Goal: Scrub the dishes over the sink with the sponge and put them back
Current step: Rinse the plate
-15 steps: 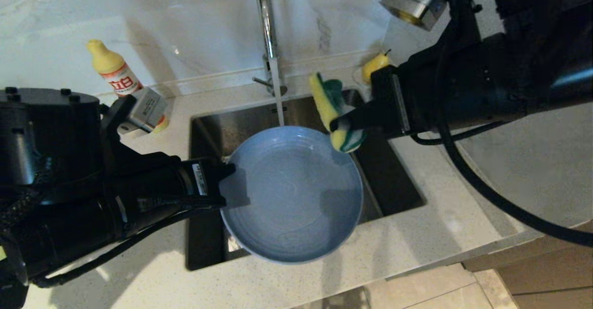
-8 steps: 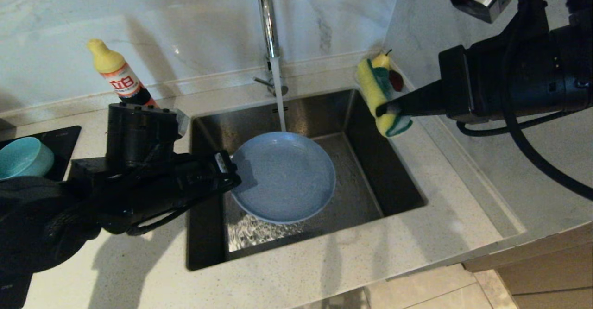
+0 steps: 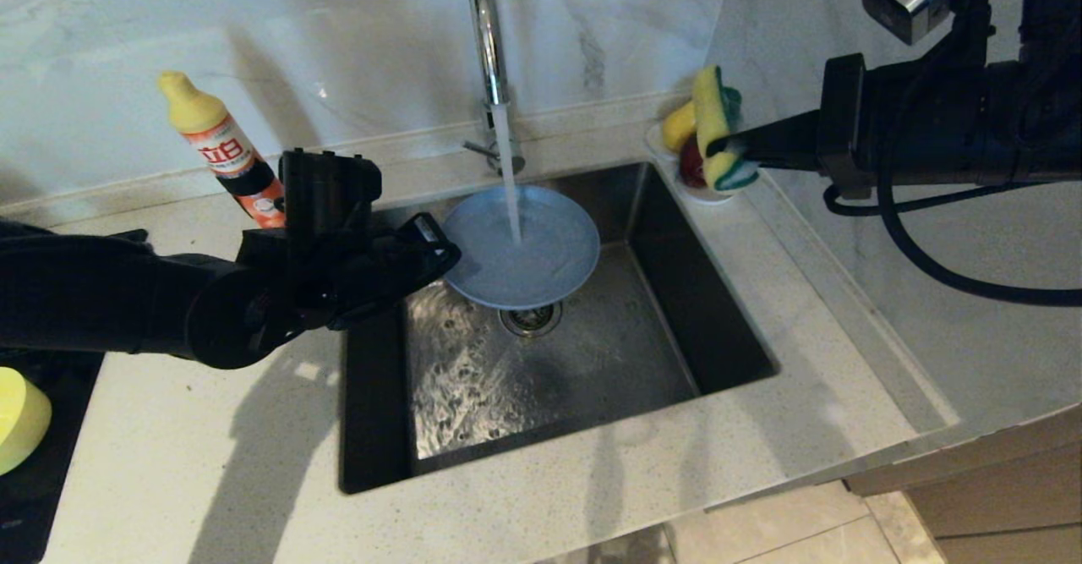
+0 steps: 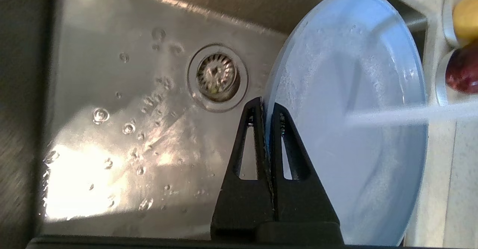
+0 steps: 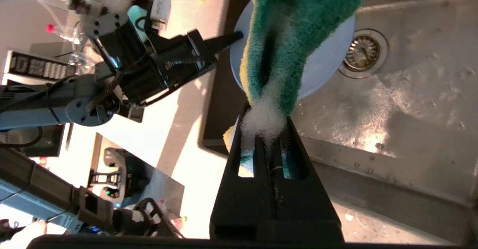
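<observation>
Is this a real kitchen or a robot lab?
It looks like a kitchen. There is a steel sink set into a stone counter, a tall tap running water onto a plate, and a bottle of dish soap standing by the marble wall.

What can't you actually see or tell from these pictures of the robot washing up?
- Plate underside: faces away in every view.
- Yellow bowl: cut off by the head view's left edge.
- Fruit saucer: mostly behind the sponge in the right gripper.
- Bottle label: too small to read.
- Left gripper pads: hidden against the plate's rim.
</observation>
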